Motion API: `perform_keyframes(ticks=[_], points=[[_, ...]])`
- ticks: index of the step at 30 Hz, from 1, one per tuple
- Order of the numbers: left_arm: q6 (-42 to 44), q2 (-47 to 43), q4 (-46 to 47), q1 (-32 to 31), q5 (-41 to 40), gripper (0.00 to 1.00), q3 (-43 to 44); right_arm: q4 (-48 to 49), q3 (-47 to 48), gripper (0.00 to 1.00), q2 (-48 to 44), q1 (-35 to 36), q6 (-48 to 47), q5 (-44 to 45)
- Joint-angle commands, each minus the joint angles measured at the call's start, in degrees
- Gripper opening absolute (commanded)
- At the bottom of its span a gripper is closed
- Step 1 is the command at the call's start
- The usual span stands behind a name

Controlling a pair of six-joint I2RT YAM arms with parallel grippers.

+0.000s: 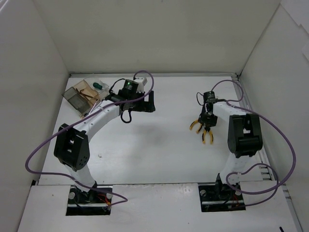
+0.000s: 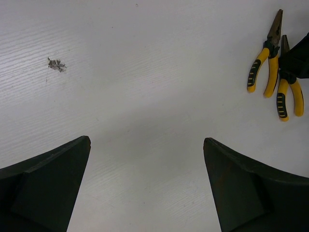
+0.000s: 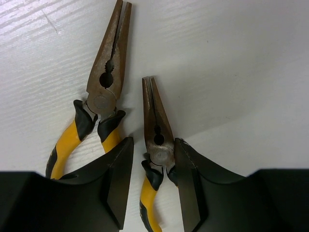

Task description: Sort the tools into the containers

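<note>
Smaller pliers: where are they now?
The smaller pliers sit on the right half of the table, between the closing fingers of the right gripper; the larger pliers lie alongside, left of them in the right wrist view.

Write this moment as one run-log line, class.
left jaws: open above white table | right jaws: closing, straddling smaller yellow-handled metal pliers | larger yellow-handled metal pliers: lying alongside

Pliers (image 3: 108, 72): dull tarnished metal noses, yellow-black rubbery grips. Table (image 3: 231, 58): matt white, wood-grained.
</note>
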Motion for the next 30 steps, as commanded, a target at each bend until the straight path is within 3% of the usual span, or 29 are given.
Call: perform_keyframes(ticks=[1,5,8,18,30], points=[[1.0,-4.1,1.5,0.0,1.1,1.00,0.1,1.0,0.4,0.36,-0.5,0.0,-0.4,0.6],[1.0,-3.9,1.6,0.0,1.6,1.00,0.5,1.1,-0.6,0.30,0.4,0.0,-0.6,-0.9],[0.8,-3.7,1.9,0.0,2.3,1.00,0.7,1.0,-0.6,0.00,0.9,-0.1,-1.2,-0.2],[0.3,-3.2,2.4,-1.8,6.6,0.95,3.6,1.2,-2.3,0.00,-17.8,0.0,-0.1,3.7],[-0.6,-2.8,9.7,-7.1,16.5,0.88,6.0,3.3,-1.8,0.00,-32.4,2.2,2.5,-13.2]])
